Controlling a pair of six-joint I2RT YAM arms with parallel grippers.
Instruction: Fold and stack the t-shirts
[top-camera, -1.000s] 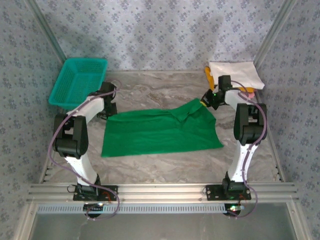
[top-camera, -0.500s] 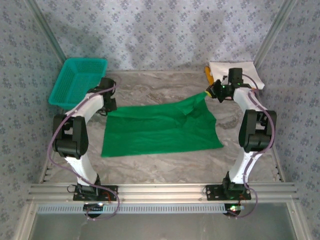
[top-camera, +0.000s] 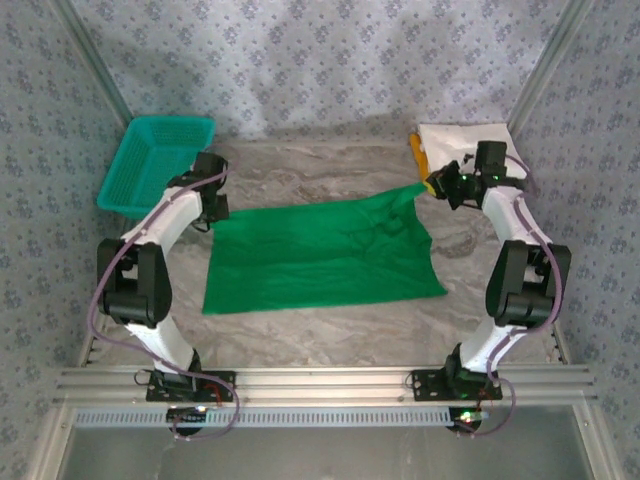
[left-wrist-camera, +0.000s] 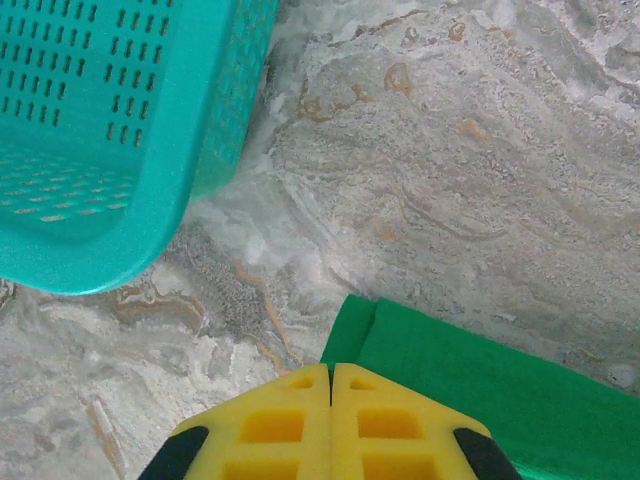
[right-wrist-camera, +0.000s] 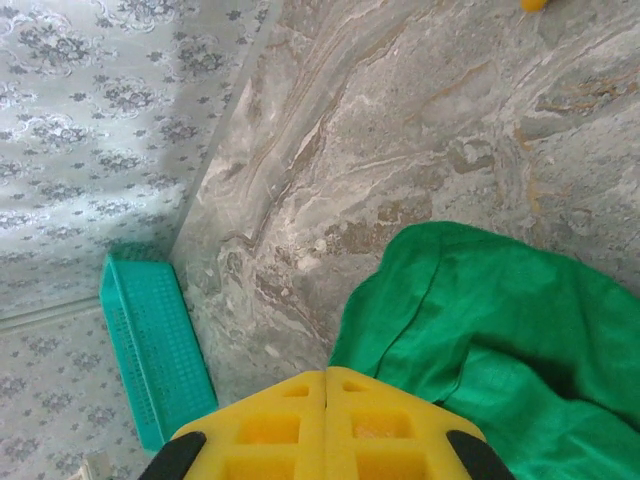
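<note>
**Status: green t-shirt gripped at both far corners**

I see the green t-shirt (top-camera: 320, 255) spread on the table (top-camera: 330, 340). The left fingers (left-wrist-camera: 290, 395) are pressed together, pinching its far left corner. The right fingers (right-wrist-camera: 380, 410) are closed on the far right corner, lifting it off the table.

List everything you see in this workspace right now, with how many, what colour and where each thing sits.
green t-shirt: one, bright green, spread over the middle of the table, its far right corner stretched toward the stack
folded shirts: one stack, white on top with orange-yellow showing beneath, far right corner
basket: one, teal plastic mesh, far left corner
table: one, grey marble pattern, under everything
left end effector: one, yellow fingers, shut at the green t-shirt's far left corner
right end effector: one, yellow fingers, shut on the green t-shirt's far right corner
</note>
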